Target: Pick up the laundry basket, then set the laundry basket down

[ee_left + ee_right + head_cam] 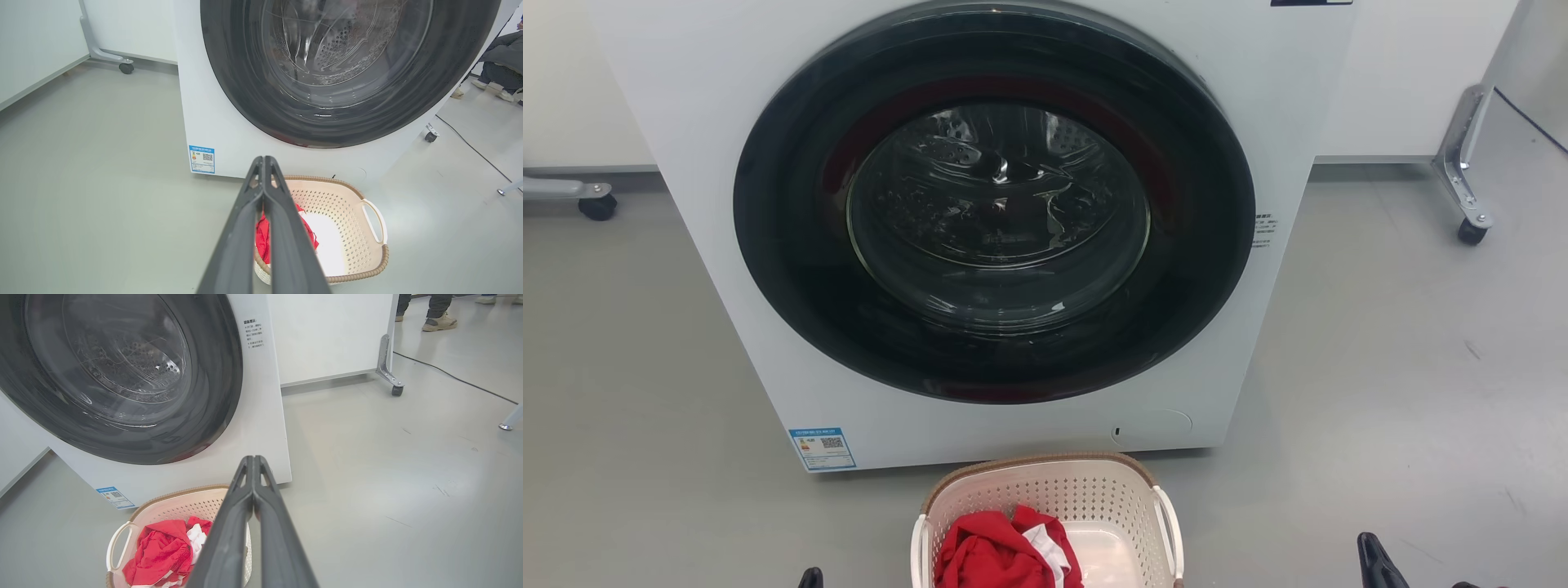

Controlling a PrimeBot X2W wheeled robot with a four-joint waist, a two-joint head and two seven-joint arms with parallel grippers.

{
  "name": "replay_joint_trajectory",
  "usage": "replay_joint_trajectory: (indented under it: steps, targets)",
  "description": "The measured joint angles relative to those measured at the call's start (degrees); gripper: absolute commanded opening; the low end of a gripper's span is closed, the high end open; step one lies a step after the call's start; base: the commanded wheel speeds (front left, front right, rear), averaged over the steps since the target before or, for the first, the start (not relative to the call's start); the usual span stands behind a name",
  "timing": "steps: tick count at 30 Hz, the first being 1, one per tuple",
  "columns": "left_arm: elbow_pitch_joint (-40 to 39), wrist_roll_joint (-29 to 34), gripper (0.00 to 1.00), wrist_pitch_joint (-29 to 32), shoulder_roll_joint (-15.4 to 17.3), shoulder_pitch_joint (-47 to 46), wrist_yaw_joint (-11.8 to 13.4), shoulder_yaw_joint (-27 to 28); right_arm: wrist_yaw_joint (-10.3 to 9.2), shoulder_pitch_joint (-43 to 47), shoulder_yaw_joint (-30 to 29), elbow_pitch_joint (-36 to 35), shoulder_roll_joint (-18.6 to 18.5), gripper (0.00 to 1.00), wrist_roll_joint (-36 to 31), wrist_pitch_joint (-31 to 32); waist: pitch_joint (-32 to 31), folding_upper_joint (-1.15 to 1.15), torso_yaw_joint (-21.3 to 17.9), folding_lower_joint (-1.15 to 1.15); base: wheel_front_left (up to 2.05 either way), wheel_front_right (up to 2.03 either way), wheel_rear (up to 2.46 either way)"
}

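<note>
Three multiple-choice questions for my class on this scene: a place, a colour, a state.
1. Where is the laundry basket relative to the washing machine? A) on top of it B) on the floor before it C) inside its drum
2. What colour is most of the clothing in the basket? A) blue B) green C) red
3. What state is the left gripper in? A) shut, holding nothing B) clamped on a handle C) wide open
Answers: 1 B, it stands on the floor at the machine's foot. 2 C, a red heap with some white. 3 A, its fingertips meet with nothing between.
</note>
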Motion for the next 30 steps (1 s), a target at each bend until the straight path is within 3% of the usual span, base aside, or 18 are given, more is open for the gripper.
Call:
replay_joint_trajectory:
  steps: [30]
  targets:
    - [2.76, -23.18, 0.0, 5.08, -1.51, -3.47, -4.04, 5.0, 4.08, -2.45, -7.77, 1.59, 3.18, 0.0, 22.21, 6.56, 0.23, 0.0, 0.29, 0.0, 0.0, 0.0, 0.0]
